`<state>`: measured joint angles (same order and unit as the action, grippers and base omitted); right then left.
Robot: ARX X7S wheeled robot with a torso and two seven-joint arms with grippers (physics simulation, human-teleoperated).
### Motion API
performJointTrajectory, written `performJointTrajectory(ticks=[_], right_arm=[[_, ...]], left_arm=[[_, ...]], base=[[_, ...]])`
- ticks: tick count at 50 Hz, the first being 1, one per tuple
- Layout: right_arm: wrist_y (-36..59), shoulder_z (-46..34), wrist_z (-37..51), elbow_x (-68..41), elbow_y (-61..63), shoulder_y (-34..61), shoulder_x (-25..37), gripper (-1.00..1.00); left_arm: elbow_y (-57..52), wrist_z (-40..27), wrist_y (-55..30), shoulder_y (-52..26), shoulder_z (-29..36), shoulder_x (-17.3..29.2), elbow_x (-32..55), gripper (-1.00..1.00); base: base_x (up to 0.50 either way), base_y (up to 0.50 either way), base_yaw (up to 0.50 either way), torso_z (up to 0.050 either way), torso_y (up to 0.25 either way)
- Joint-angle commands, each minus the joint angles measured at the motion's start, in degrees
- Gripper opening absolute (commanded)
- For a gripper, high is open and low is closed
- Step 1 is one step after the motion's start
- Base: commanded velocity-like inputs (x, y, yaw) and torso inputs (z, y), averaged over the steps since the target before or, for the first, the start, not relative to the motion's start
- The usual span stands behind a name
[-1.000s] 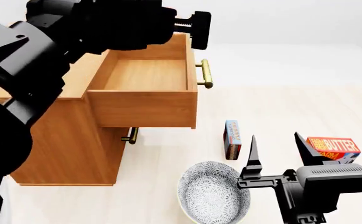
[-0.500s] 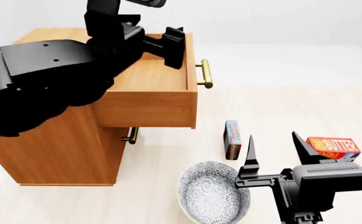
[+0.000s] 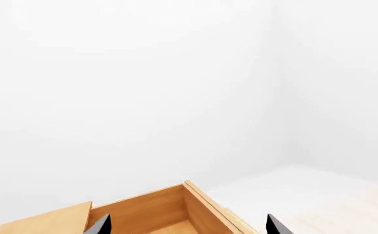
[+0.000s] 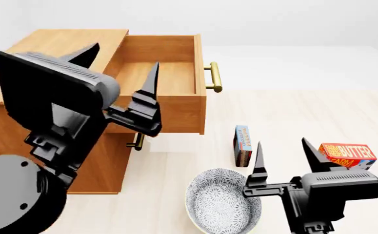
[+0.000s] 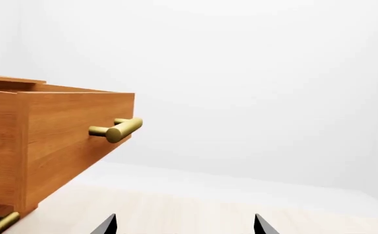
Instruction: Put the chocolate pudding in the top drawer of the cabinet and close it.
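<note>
One chocolate pudding (image 4: pixel 242 145), one butter box (image 4: pixel 348 154), one bowl (image 4: pixel 219 201), two grippers (image 4: pixel 122 84) (image 4: pixel 283 155) (both spread apart, empty).

The top drawer (image 4: pixel 157 78) sticks out of the cabinet (image 4: pixel 52 97). Right of the cabinet stands the chocolate pudding (image 4: pixel 242 145), with the bowl (image 4: pixel 218 200) in front.

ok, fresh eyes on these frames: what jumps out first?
The top drawer pulled wide open and empty, with the open left gripper raised in front of it. Then the chocolate pudding standing on the floor by the patterned bowl, beyond the open right gripper.
</note>
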<state>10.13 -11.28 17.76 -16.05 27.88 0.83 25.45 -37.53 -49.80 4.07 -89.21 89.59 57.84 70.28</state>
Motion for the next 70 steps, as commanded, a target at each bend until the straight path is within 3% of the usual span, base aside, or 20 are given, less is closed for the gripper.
performJointTrajectory(ticks=[1, 12, 24, 27, 45, 57, 70], right_arm=[[0.87, -1.08, 0.23, 0.74, -0.56, 0.88, -0.21, 1.0], [8.66, -2.19, 1.75, 0.44, -0.37, 5.9, -0.63, 1.0], [38.24, 0.66, 3.3, -12.43, 0.27, 21.5, -2.46, 1.0], [41.41, 1.39, 1.82, -15.43, -2.59, 24.87, -3.37, 1.0], [42.61, -9.94, -5.07, -9.41, -31.15, 43.81, -7.05, 1.0], [30.87, -14.15, -9.88, -4.24, -56.4, 51.51, -11.91, 1.0], [22.44, -15.19, -13.72, -2.84, -75.37, 55.75, -16.14, 1.0]], left_arm=[[-10.03, -6.96, 5.89, 9.44, 2.99, 8.26, -14.97, 1.0], [-9.81, -9.05, 13.66, 17.88, 5.74, 12.63, -26.65, 1.0], [-7.51, -10.19, 22.18, 22.85, 6.69, 15.57, -31.25, 1.0], [-8.37, -11.4, 22.46, 23.85, 7.03, 15.95, -33.25, 1.0], [-5.62, -11.77, 25.74, 26.7, 7.8, 15.31, -35.04, 1.0], [-3.5, -12.21, 27.5, 28.41, 8.1, 14.65, -35.46, 1.0], [-2.4, -12.57, 27.91, 29.26, 8.06, 14.14, -35.5, 1.0]], base=[[0.0, 0.0, 0.0, 0.0, 0.0], [0.0, 0.0, 0.0, 0.0, 0.0], [0.0, 0.0, 0.0, 0.0, 0.0], [0.0, 0.0, 0.0, 0.0, 0.0], [0.0, 0.0, 0.0, 0.0, 0.0], [0.0, 0.0, 0.0, 0.0, 0.0], [0.0, 0.0, 0.0, 0.0, 0.0]])
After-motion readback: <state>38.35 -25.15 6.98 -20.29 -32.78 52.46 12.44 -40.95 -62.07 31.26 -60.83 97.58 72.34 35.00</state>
